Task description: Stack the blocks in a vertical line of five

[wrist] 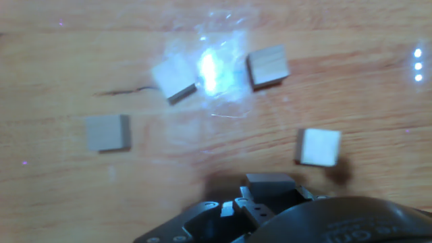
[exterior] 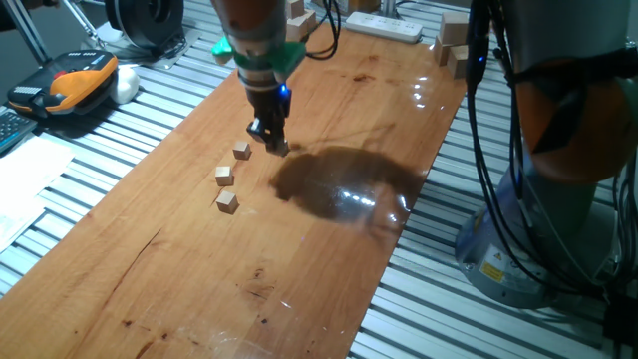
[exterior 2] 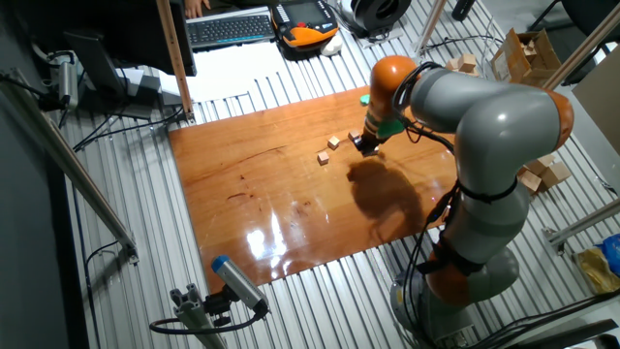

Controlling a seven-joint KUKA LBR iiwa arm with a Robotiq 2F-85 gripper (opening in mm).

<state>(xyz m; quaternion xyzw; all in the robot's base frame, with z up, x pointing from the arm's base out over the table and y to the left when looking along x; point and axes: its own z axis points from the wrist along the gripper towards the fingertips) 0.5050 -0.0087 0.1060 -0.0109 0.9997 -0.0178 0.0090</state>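
Four small tan blocks lie on the wooden table (wrist: 61, 202) in the hand view: one at the left (wrist: 106, 131), one upper middle under a glare (wrist: 177, 79), one upper right (wrist: 268, 67) and one at the right (wrist: 318, 147). A fifth block (wrist: 268, 181), grey in shadow, sits between my fingertips. My gripper (exterior: 273, 142) is low over the table, shut on that block, just right of three blocks (exterior: 241, 151) (exterior: 224, 176) (exterior: 227, 201). The other fixed view shows the gripper (exterior 2: 363, 145) beside two blocks (exterior 2: 334, 142) (exterior 2: 324, 157).
Larger pale wooden blocks (exterior: 454, 50) and a white power strip (exterior: 384, 27) lie at the table's far end. An orange and black device (exterior: 75, 78) rests on the metal slats to the left. The robot's base (exterior: 538, 249) stands at the right.
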